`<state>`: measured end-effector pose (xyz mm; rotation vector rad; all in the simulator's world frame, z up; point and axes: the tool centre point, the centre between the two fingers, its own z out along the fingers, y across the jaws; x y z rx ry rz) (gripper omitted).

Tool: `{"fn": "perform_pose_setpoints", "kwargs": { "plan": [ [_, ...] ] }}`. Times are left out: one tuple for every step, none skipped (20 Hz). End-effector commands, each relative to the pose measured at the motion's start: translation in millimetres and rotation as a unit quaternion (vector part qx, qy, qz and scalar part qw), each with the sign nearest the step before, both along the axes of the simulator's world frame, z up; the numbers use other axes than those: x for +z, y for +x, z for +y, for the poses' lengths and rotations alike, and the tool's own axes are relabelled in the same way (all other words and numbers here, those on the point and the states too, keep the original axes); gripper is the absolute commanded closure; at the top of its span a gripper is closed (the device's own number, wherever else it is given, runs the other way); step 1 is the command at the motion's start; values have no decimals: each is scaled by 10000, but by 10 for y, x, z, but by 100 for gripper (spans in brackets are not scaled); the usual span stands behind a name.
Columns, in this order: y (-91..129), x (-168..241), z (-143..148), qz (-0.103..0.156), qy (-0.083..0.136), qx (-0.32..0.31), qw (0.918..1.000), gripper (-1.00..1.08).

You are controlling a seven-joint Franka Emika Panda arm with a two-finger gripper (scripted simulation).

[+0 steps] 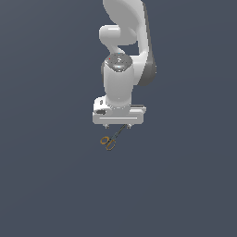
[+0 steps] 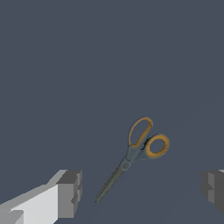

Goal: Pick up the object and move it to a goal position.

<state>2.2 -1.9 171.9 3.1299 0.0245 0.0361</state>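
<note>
Fingers: in my wrist view, the two grey fingertips (image 2: pixel 69 194) are sitting closest to the lens, one at each lower corner, both cut off by the frame edge; I am seeing only a sliver of the far one.
Gripper: the gripper (image 1: pixel 118 126) is standing wide open with nothing between its jaws; the gap in my wrist view is spanning most of the picture.
Scissors: the scissors (image 2: pixel 131 157) are lying flat on the dark surface, in the gap between the two fingertips but touching neither. Their two orange-yellow loops (image 2: pixel 148 138) are pointing away from the fingertips, and the thin dark blades (image 2: pixel 109 183) are running back toward them, closed together.
Scissors from outside: in the exterior view the scissors (image 1: pixel 111 138) are showing as a very small shape just below the white hand; the loops are readable, the blades are a faint line running up under the hand, and I cannot tell where their tips are ending.
Height: I cannot tell from either view how far the fingertips are hanging above the surface.
Arm: the white arm (image 1: pixel 121 74) is reaching down from the top of the exterior view, its upper links cut off by the frame; the fingers themselves are barely showing there as two small nubs under the hand.
Surface: the surface (image 1: pixel 46 185) is rendering as a plain dark blue-grey field with no edges in view.
</note>
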Motion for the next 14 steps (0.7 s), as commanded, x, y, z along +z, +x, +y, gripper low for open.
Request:
{"fn": "perform_pose_setpoints", "kwargs": {
  "plan": [
    [0, 0, 0, 0, 0, 0, 10000, -92],
    [-2, -1, -6, 4, -1, -3, 10000, -92],
    [-9, -3, -24, 15, -4, -12, 10000, -92],
    [-21, -7, -54, 34, -8, -28, 10000, -92],
    [-37, -13, -96, 60, -14, -50, 10000, -92],
    [-58, -20, -148, 94, -21, -78, 9999, -92],
    [-80, -27, -201, 128, -27, -108, 9999, -92],
    [-98, -33, -243, 155, -32, -134, 9998, -92],
    [-111, -38, -273, 175, -35, -153, 9997, -92],
    [-119, -41, -290, 186, -37, -166, 9997, -92],
    [-121, -42, -296, 190, -37, -172, 9997, -92],
    [-119, -42, -290, 186, -37, -169, 9997, -92],
    [-115, -39, -281, 180, -36, -158, 9997, -92],
    [-113, -36, -280, 179, -37, -148, 9997, -92]
  ]
}}
